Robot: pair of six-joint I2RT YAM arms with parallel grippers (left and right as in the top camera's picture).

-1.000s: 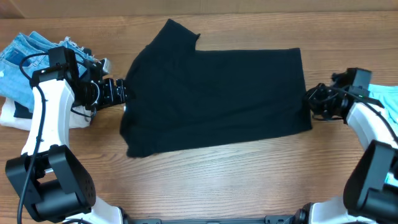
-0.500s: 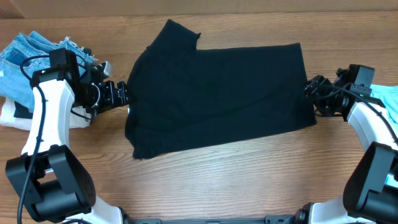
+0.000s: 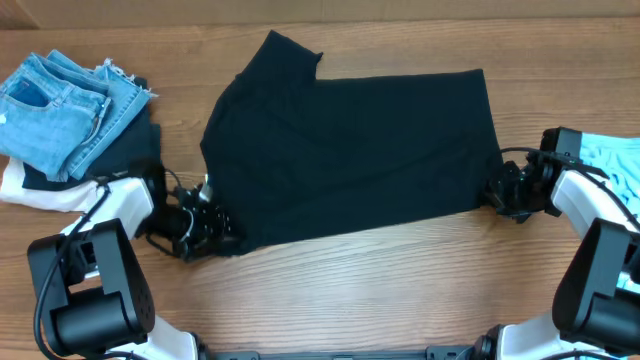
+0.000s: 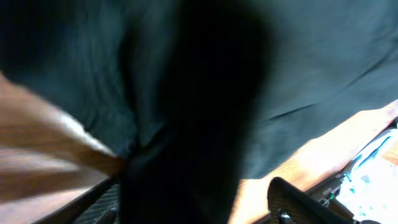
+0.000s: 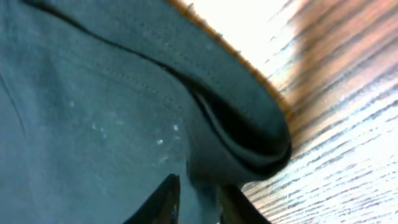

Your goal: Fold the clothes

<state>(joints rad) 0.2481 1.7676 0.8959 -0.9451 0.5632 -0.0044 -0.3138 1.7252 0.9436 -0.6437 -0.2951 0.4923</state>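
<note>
**Clerk:** Right, item count first?

**Inspector:** One black T-shirt (image 3: 350,150), spread flat across the middle of the table (image 3: 400,290). One sleeve (image 3: 290,55) shows, jutting at the far edge. Off to the left sits one frayed denim piece (image 3: 60,100), lying on top of one black garment, with one cream-white garment (image 3: 30,190) beneath. One pale blue cloth (image 3: 615,160) lies at the right edge, partly cut off by the frame. Both arms are in view, with two grippers in all.

**Clerk:** Position of the left gripper (image 3: 215,228)?

**Inspector:** Low on the table at the T-shirt's near-left corner, touching or overlapping the cloth. The wrist view is badly blurred (dark fabric fills most of it, with wood at both lower corners). Two fingers show at the bottom. The jaws stand wide.

**Clerk:** And the right gripper (image 3: 497,192)?

**Inspector:** At the near-right corner, against the hem. Its wrist view is sharper: a folded, stitched edge of black fabric lies on the wood, and the fingertips (image 5: 166,196) stand close together at the cloth. The gap looks narrow. It may be a pinch on the fabric, but that is not confirmed.
</note>
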